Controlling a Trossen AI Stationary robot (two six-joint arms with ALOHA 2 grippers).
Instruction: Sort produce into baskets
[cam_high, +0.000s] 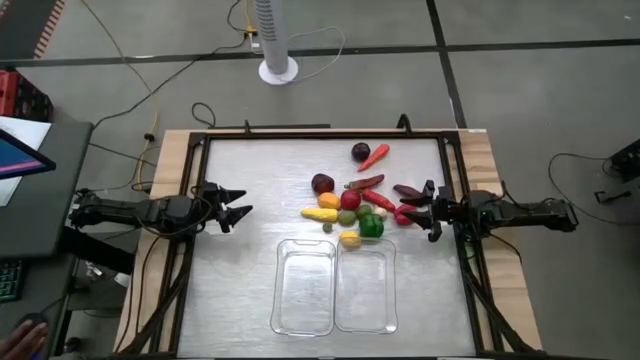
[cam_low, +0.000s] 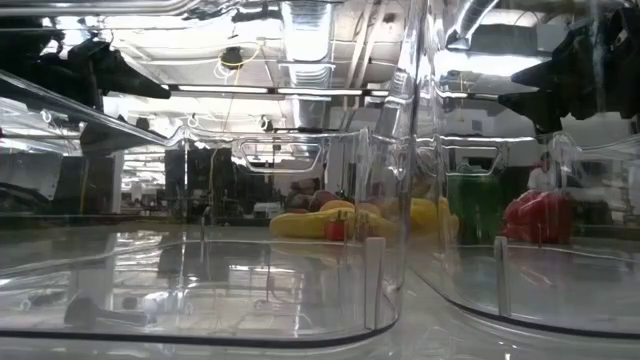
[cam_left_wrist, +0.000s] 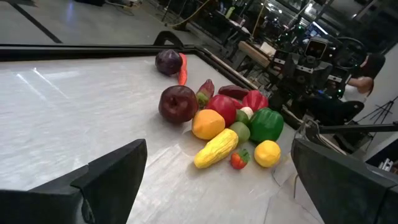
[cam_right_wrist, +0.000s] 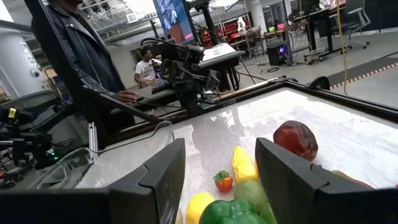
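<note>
The produce (cam_high: 352, 203) lies in a heap on the table's middle-right: a yellow corn (cam_left_wrist: 216, 148), an orange fruit (cam_left_wrist: 208, 124), a dark red round one (cam_left_wrist: 178, 103), a green pepper (cam_left_wrist: 266, 124), a lemon (cam_left_wrist: 267, 153), chillies. A purple round piece (cam_high: 360, 152) and a carrot (cam_high: 375, 156) lie farther back. Two clear tubs (cam_high: 305, 286) (cam_high: 366, 287) stand side by side at the near middle. My left gripper (cam_high: 238, 208) is open at the table's left, empty. My right gripper (cam_high: 418, 210) is open beside the heap's right edge, touching nothing that shows.
A raised dark frame (cam_high: 330, 132) borders the table. A white fan base (cam_high: 278, 70) and cables lie on the floor beyond the far edge. People show in the room behind in the right wrist view (cam_right_wrist: 81, 50). Bare tabletop (cam_high: 260, 170) lies between my left gripper and the heap.
</note>
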